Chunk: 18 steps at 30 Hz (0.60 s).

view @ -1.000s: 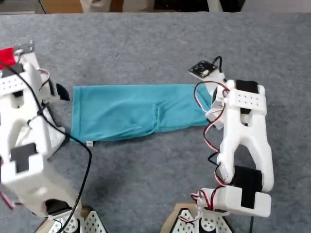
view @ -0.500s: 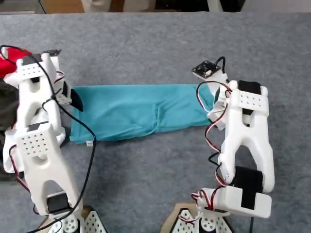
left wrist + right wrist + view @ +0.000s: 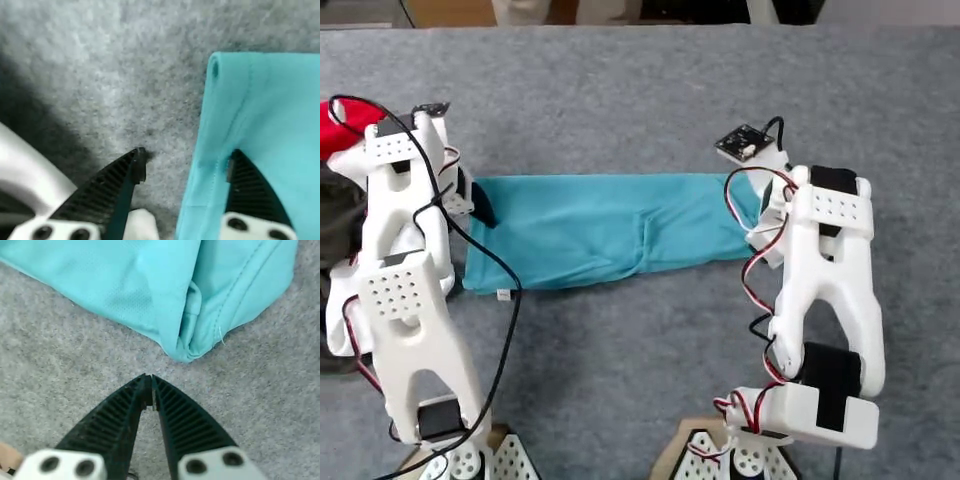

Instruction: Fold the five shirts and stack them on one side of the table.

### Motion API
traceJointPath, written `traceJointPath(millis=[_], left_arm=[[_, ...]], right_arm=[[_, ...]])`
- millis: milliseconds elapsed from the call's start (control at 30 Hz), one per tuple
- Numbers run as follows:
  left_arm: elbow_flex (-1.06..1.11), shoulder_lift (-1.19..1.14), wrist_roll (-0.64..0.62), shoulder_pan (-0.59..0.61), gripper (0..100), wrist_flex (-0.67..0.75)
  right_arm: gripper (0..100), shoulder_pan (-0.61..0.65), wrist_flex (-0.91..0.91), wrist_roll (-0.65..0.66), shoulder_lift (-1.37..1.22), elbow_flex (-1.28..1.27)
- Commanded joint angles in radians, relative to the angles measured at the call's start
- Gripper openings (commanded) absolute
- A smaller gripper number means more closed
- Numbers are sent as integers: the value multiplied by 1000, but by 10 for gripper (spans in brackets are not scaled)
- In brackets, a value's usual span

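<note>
Straddling the teal shirt (image 3: 600,230) at mid-left, the left claw (image 3: 187,152) stands apart. The right claw (image 3: 148,377) is together, empty, off its right edge.

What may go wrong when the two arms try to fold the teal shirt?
1. The left gripper is open across the edge of the shirt, one finger over the bare table; closing may catch only the thin hem, which might slip.
2. The right gripper is shut just off a shirt corner; advancing unopened, it would probably push and wrinkle the cloth.
</note>
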State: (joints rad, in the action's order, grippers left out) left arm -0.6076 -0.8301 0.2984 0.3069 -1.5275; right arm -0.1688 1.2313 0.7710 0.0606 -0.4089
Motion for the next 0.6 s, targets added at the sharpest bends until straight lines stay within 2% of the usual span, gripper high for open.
traceJointPath(millis=[0, 167, 333, 567], left_arm=[[-9, -15, -11, -20, 152, 15], [26, -27, -11, -84, 15, -52], [84, -25, -11, -160, 18, -124], [61, -15, -17, -161, 18, -137]], right_arm=[[5, -10, 2, -11, 48, 4], [5, -10, 2, -11, 51, 4], [5, -12, -25, -14, 45, -4], [5, -12, -58, -14, 51, -7]])
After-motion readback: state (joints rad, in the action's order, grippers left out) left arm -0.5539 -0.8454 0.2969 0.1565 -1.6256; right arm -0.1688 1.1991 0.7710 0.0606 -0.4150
